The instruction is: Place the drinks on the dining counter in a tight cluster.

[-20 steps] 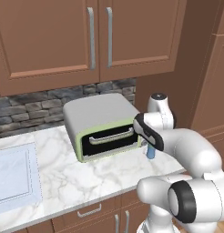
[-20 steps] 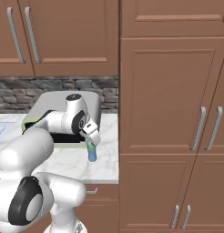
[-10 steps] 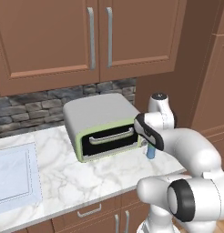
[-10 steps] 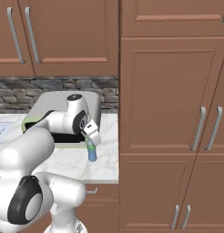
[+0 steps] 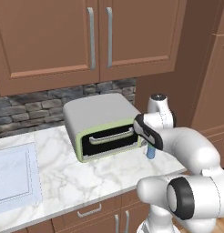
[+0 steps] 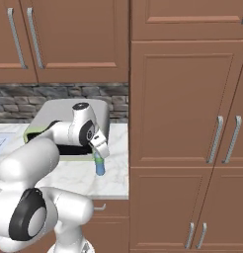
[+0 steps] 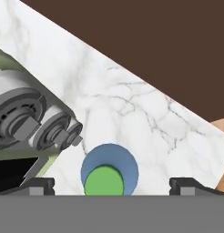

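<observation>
Nothing has shifted since the frames a second and half a second ago: the arm keeps the same reach, the gripper (image 6: 100, 154) hangs at the same spot left of centre in the right base view, and the small pale-blue bottle (image 6: 100, 168) stands where it stood. In the hand view the bottle (image 7: 109, 170) sits at the bottom centre, seen from above with its green cap, between the two dark fingertips (image 7: 38, 184) that stand far apart on either side; the jaws are spread wide and touch nothing. In the left base view the bottle (image 5: 151, 152) shows just below the hand, right of centre, close beside the front right corner of the toaster oven (image 5: 104, 125).

The worktop (image 5: 77, 175) is white-grey marble and runs across the lower half of the left base view, with a pale sink basin (image 5: 13, 175) at the lower left. The toaster oven is grey with a green front rim and a dark door. A grey stone backsplash (image 5: 36, 104) lies behind it, brown wall cabinets (image 5: 86, 36) with metal handles fill the top, and tall brown cabinet doors (image 6: 192, 123) take the right half of the right base view.
</observation>
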Tool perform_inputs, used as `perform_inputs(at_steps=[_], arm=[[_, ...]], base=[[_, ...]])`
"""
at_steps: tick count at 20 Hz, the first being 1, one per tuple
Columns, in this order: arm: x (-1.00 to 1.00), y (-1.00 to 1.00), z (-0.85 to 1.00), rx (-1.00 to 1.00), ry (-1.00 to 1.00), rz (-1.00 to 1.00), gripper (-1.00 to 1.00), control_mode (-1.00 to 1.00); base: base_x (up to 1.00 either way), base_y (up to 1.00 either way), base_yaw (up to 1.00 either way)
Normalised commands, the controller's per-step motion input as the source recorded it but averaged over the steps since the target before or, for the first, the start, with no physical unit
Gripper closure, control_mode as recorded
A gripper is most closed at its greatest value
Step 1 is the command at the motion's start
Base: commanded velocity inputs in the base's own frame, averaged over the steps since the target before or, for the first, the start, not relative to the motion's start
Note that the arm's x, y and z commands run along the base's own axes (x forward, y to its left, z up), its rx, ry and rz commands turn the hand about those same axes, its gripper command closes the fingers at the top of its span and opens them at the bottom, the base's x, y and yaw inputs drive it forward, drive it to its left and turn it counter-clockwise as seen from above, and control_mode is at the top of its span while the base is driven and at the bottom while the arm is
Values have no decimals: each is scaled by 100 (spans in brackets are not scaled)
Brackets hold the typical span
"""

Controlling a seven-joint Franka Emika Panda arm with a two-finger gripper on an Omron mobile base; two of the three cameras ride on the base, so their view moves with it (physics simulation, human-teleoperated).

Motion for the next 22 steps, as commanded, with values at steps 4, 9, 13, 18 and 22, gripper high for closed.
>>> perform_inputs(at_steps=[4,9,13,18,22], arm=[[1,0,-18,0,0,-2,-100,-100],[5,0,-14,0,0,-2,-100,-100],[10,-3,3,0,0,0,-100,-100],[-2,-19,1,0,0,0,-100,-100],[0,-13,29,0,0,0,-100,-100]], base=[[0,0,0],[0,0,0],[0,0,0],[0,0,0],[0,0,0]])
